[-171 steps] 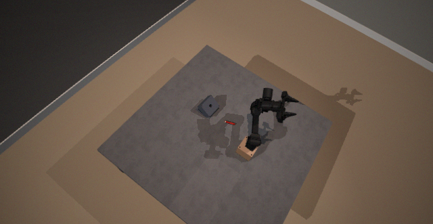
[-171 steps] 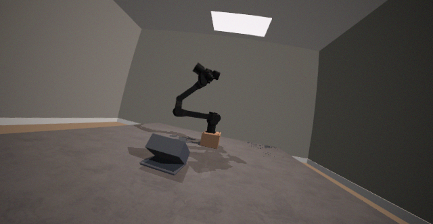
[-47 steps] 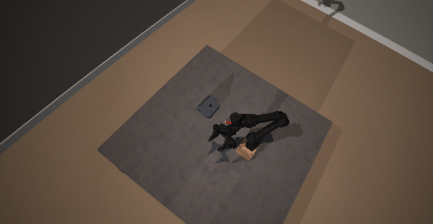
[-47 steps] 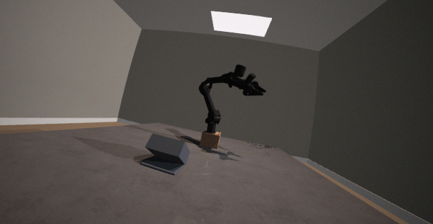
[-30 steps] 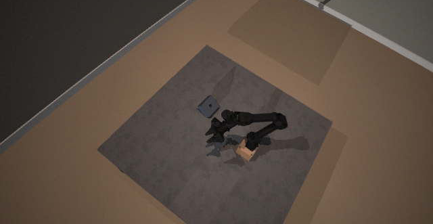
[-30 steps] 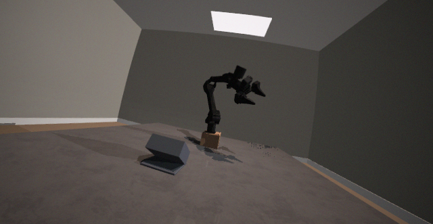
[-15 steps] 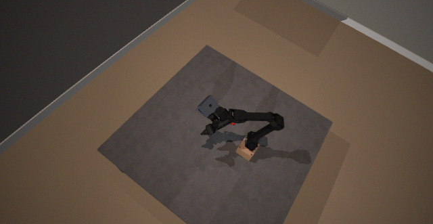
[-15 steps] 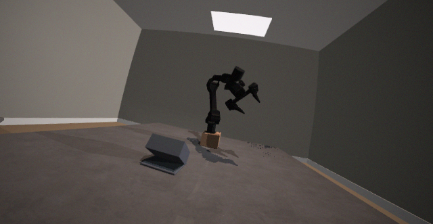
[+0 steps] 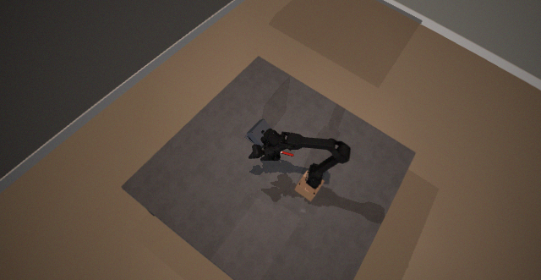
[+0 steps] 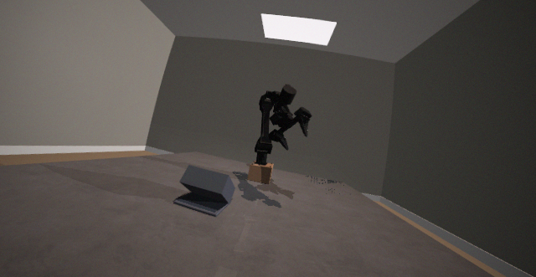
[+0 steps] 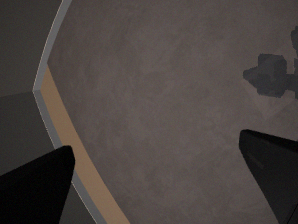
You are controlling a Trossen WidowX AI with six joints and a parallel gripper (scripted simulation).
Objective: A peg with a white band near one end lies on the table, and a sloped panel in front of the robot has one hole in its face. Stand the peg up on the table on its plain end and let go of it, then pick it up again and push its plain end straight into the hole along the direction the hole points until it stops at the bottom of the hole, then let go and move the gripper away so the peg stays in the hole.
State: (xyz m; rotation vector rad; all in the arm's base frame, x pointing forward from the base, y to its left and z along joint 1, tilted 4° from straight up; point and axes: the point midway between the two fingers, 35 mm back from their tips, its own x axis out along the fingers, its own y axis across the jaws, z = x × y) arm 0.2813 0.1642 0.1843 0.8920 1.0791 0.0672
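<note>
The red peg lies on the table in the top view, beside the arm's wrist, with its pale band toward the left end. The sloped panel is a blue-grey block on a flat base. Its hole is a dark dot in the face, close beside the arm in the top view; the exterior view shows the block from behind. My gripper is open and empty, high above the table, with its fingers pointing down at a tilt. The peg is not in the wrist view and cannot be made out in the exterior view.
The arm stands on a tan base block. The arm's upper links pass over the table between the base and the panel. The grey table top ends at a tan border. Dark arm shadows fall on the table.
</note>
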